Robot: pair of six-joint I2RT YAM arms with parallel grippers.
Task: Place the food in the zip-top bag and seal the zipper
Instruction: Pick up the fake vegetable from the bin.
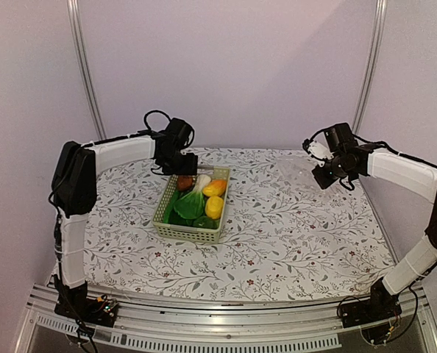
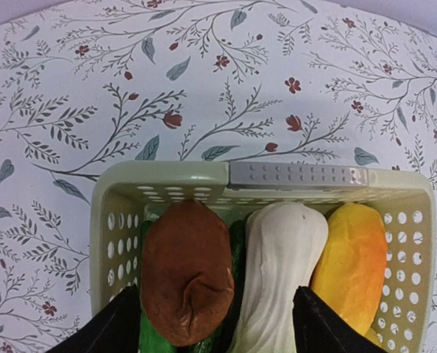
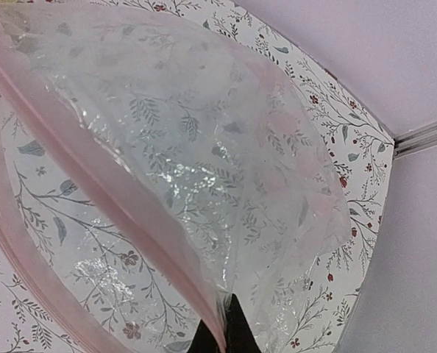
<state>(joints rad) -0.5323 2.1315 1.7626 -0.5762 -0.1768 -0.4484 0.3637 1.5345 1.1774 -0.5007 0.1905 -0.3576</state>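
Top view: the food (image 1: 201,200) is all in the green basket (image 1: 189,234), none bagged yet. The left gripper (image 1: 180,160) hovers over the basket's far end. The right gripper (image 1: 326,175) is raised over the far right of the table (image 1: 292,235), well apart; its load is too faint to read here. Left wrist: jaws spread wide, empty, straddling the brown mushroom piece (image 2: 185,272) and the white bok choy stem (image 2: 281,272); contact unclear. Best bet: centre on one piece, descend straight, don't clip the neighbour or the basket wall. Right wrist: fingers (image 3: 235,332) clenched on the zipper (image 3: 130,220) of the zip-top bag (image 3: 240,169), which hangs above the table with its mouth gaping. Hold it wide for the drop.
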